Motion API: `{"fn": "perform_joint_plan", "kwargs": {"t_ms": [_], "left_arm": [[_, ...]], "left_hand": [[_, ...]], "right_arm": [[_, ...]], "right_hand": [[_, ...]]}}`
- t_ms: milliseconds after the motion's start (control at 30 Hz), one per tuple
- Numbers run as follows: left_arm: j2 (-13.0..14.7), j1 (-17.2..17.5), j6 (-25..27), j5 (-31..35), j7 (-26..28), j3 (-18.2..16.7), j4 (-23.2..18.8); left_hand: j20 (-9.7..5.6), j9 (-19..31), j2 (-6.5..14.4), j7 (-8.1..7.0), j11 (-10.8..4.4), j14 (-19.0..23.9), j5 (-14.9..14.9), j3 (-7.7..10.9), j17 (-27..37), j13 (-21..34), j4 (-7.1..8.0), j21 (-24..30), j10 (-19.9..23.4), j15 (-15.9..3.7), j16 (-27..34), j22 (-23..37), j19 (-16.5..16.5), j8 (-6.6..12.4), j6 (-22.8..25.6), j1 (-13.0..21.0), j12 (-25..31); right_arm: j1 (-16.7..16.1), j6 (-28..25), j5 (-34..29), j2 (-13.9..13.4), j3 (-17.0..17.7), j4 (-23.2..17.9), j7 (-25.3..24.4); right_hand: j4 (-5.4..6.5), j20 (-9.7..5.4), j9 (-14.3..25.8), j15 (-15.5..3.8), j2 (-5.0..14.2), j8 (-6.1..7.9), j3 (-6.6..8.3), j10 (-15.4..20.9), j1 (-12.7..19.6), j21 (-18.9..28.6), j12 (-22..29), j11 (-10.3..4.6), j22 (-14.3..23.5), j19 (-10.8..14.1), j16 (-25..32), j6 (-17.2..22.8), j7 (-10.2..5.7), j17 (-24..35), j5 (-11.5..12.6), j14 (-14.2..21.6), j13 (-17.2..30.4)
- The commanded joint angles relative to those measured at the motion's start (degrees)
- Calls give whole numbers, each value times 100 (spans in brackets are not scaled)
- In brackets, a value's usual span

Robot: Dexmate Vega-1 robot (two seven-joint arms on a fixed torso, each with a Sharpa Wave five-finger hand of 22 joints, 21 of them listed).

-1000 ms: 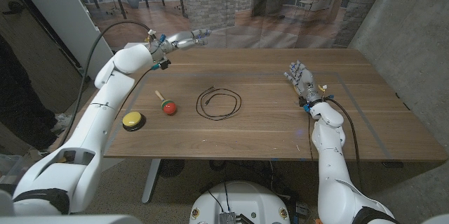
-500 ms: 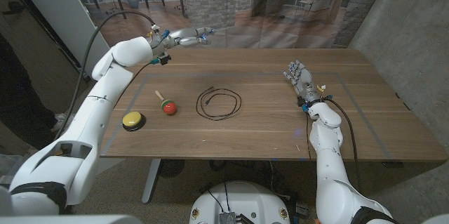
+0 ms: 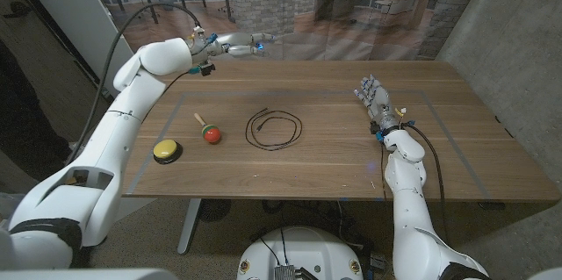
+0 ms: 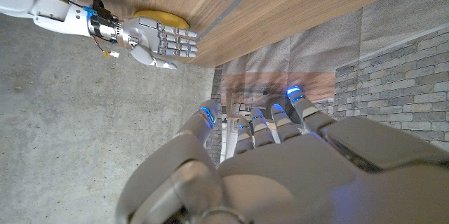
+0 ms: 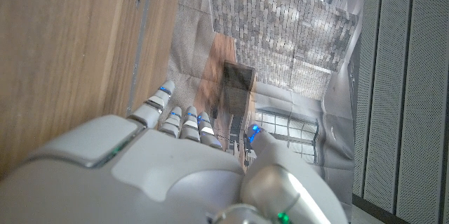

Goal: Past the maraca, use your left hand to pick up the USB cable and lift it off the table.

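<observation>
white arms, silver hand, black cables

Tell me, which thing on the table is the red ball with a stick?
The maraca, between the yellow button and the black USB cable; only it has a red head and handle.

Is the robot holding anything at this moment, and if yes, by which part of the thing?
Nothing is held. The left hand is raised over the table's far edge, fingers extended, away from the USB cable. The right hand holds nothing.

The cable is thin and black, coiled in a loose loop, lying flat near the table's middle. The maraca, red ball head with a light wooden handle, lies just beside it toward the left edge, apart.
</observation>
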Motion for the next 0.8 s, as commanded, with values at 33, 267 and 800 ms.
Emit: {"fn": "perform_joint_plan", "kwargs": {"t_ms": [33, 267, 800], "left_arm": [[94, -276, -391, 146, -260, 234, 28], [136, -349, -571, 256, -394, 322, -52], [199, -504, -701, 541, -721, 483, -427]], "left_hand": [[-28, 16, -24, -59, -55, 5, -23, 7, -1, 28, -59, 32, -7, -116, -24, 12, 0, -14, 0, 43, -4], [-11, 16, -2, -92, -74, 1, -21, 0, -1, 27, -103, 29, -8, -125, -30, 11, 11, -27, -22, 92, -14], [-35, 18, -89, -144, -132, 3, -27, -94, -2, 29, -200, 20, -11, -198, -39, 9, 33, -36, -33, 140, -33]], "right_arm": [[-33, 204, 1, 38, -32, -39, -82], [11, 327, -10, 7, -53, -2, -107], [106, 596, 79, 5, -59, 260, -110]], "right_hand": [[-9, -6, 10, -4, 346, 26, 50, 63, -50, 15, 24, 34, 14, 68, -11, 60, 33, 13, 2, 49, 29], [-17, -2, 10, -6, 344, 35, 60, 102, -45, 21, 32, 21, 14, 97, -9, 104, 25, 9, 0, 75, 28], [-25, -5, 9, -7, 344, 40, 75, 148, -37, 22, 35, 20, 13, 123, -11, 154, 29, 6, -1, 103, 28]]}}
